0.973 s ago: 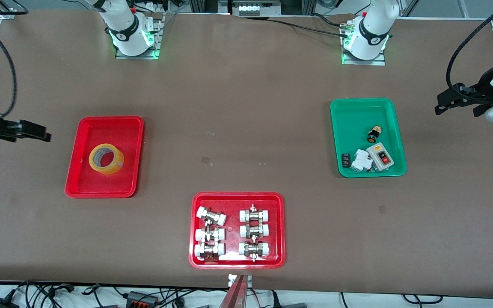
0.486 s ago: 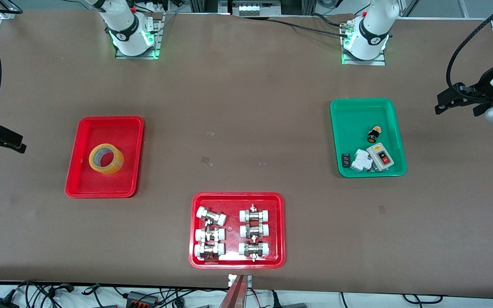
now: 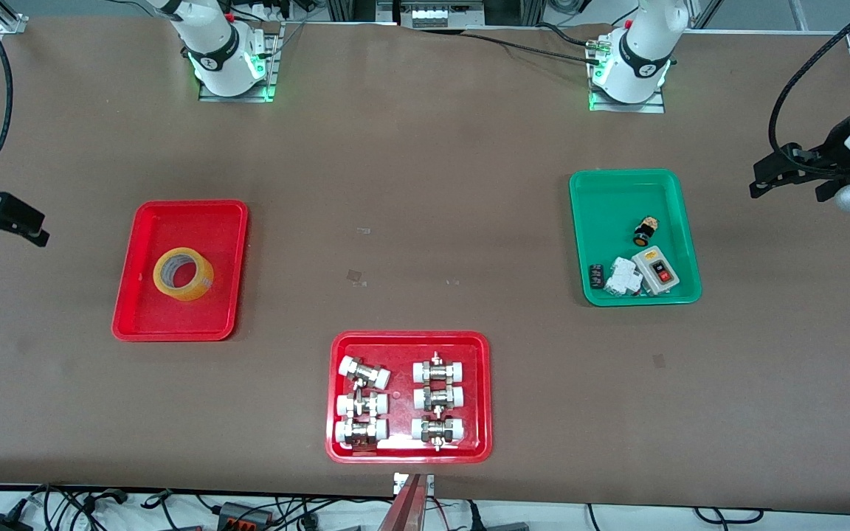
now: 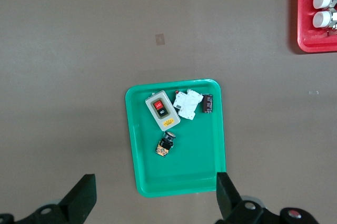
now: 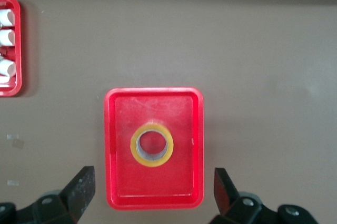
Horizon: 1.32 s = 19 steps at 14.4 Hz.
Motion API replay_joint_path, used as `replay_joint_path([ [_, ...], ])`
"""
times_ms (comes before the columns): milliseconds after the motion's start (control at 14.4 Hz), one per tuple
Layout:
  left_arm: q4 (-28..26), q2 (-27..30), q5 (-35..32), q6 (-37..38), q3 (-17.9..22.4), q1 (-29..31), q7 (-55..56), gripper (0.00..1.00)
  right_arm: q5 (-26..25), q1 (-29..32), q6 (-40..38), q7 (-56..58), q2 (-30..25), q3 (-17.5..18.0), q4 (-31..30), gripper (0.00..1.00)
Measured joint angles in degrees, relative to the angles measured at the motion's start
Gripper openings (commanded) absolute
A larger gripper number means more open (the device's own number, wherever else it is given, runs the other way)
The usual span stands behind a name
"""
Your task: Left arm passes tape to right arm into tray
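Already the tape (image 3: 183, 273) lay in the tray (image 3: 146, 310); the left end effector (image 4: 152, 197) and right end effector (image 5: 152, 190) hung wide open, empty, over the desk (image 3: 425, 184).

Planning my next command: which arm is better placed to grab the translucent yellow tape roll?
Right, likely. The right gripper hangs open near the glossy red plastic tray holding the tape roll; the left gripper hangs open by the green plastic tray.

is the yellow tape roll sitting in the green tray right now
No: the tape lies flat inside the plain red tray toward the right arm's end of the table, while the green tray holds only small electrical parts.
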<state>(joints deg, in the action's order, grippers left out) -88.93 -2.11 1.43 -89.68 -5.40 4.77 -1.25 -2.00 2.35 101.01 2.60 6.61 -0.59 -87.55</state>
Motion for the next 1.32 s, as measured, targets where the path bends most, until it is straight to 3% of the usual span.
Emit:
replay_joint_path([
  [417, 0.0, 0.0, 0.0, 0.0, 0.0, 0.0, 0.0, 1.00, 0.0, 0.0, 6.0, 0.0, -8.3, -0.1, -13.2, 1.00],
  [1320, 0.0, 0.0, 0.0, 0.0, -0.2, -0.1, 0.0, 1.00, 1.0, 0.1, 2.9, 0.0, -9.3, 0.1, -13.9, 1.00],
])
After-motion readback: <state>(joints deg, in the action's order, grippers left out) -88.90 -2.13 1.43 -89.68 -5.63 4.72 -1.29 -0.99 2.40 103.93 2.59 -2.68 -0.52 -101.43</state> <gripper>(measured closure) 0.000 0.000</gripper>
